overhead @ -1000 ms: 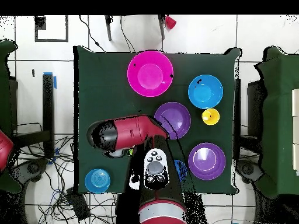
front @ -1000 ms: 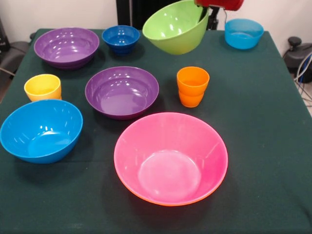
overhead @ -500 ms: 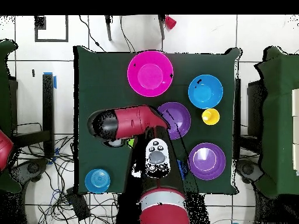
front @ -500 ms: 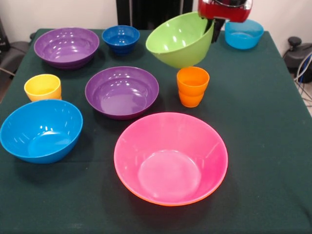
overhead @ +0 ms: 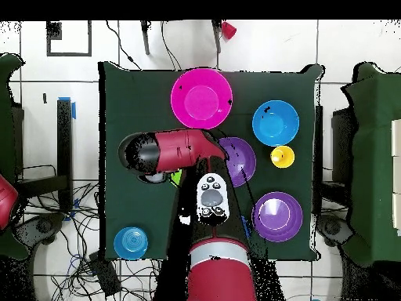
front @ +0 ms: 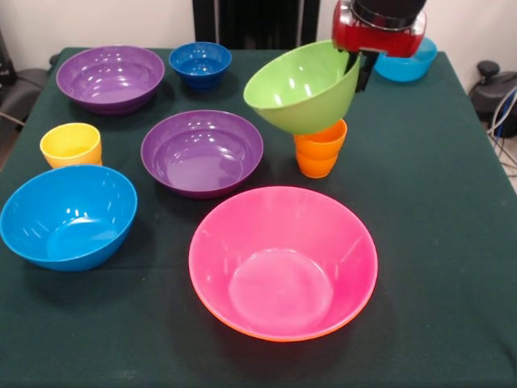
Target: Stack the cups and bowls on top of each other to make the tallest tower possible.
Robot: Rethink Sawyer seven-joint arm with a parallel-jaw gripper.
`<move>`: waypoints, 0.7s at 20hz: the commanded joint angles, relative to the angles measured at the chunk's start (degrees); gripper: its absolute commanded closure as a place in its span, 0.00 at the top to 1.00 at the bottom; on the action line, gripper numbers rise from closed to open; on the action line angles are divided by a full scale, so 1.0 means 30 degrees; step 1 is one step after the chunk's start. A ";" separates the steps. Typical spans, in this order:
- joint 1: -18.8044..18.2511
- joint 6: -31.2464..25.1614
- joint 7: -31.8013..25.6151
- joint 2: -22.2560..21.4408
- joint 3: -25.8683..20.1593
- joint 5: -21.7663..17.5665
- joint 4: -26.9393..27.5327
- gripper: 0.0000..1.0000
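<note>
My gripper [front: 355, 66] is shut on the rim of the green bowl [front: 300, 87] and holds it tilted in the air, just above and in front of the orange cup [front: 320, 153], hiding the cup's top. The pink bowl [front: 283, 259] sits by itself near the front. A purple bowl [front: 202, 152] stands mid-table and a second purple bowl [front: 110, 77] at the far left. The small dark-blue bowl [front: 200, 63], the yellow cup [front: 71, 145] and the teal bowl [front: 67, 214] stand apart. The light blue bowl [front: 408, 66] is partly hidden behind my gripper.
Everything stands on a dark green cloth [front: 436, 242]. In the overhead view the arm [overhead: 168, 150] covers the green bowl and part of a purple bowl [overhead: 243, 161]; the pink bowl [overhead: 201, 98] lies just beyond it. Cables lie on the floor around the table.
My gripper has carried the green bowl toward the front of the table. The bowl now hangs over the orange cup and hides its rim. Nothing else moved.
</note>
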State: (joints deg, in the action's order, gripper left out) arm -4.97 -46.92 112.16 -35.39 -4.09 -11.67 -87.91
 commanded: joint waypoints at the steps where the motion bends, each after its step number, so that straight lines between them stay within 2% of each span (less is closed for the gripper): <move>1: -0.0084 -0.1640 -0.0735 0.1594 -0.2151 0.0189 0.2811 0.00; 9: -0.0431 -0.1751 -0.1316 0.1636 -0.2769 0.0806 0.2831 0.00; 14: -0.0466 -0.2650 -0.1683 0.2923 -0.3018 0.0748 0.4973 0.00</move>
State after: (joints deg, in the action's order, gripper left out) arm -5.25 -48.20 112.16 -30.95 -5.69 -10.52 -80.04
